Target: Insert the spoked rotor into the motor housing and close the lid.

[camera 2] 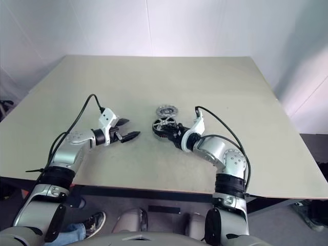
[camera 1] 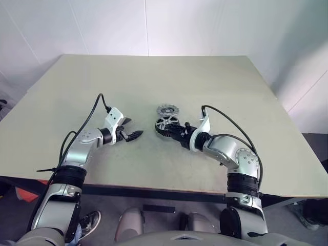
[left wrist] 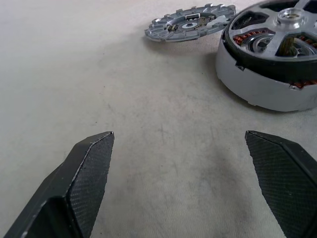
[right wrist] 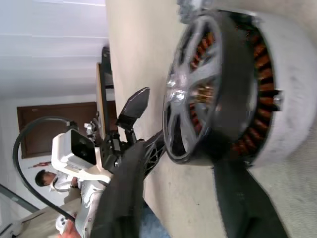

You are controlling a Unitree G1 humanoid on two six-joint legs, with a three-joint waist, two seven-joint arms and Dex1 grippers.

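The spoked rotor [left wrist: 290, 20], silver spokes in a black rim, sits in the top of the motor housing [left wrist: 262, 84], whose copper windings show through the side. The assembly [camera 1: 166, 123] stands at the table's middle. My right gripper [camera 1: 177, 132] reaches it from the near right, open, its fingers [right wrist: 247, 198] apart on either side of the assembly's near edge. The lid [camera 1: 167, 109], a grey ribbed disc, lies flat just behind the housing. My left gripper [camera 1: 134, 128] hovers open and empty a short way left of the housing, pointing at it.
The beige table [camera 1: 205, 77] reaches back to a white wall, and its front edge runs close under my arms. A person [right wrist: 47, 178] is in the background of the right wrist view.
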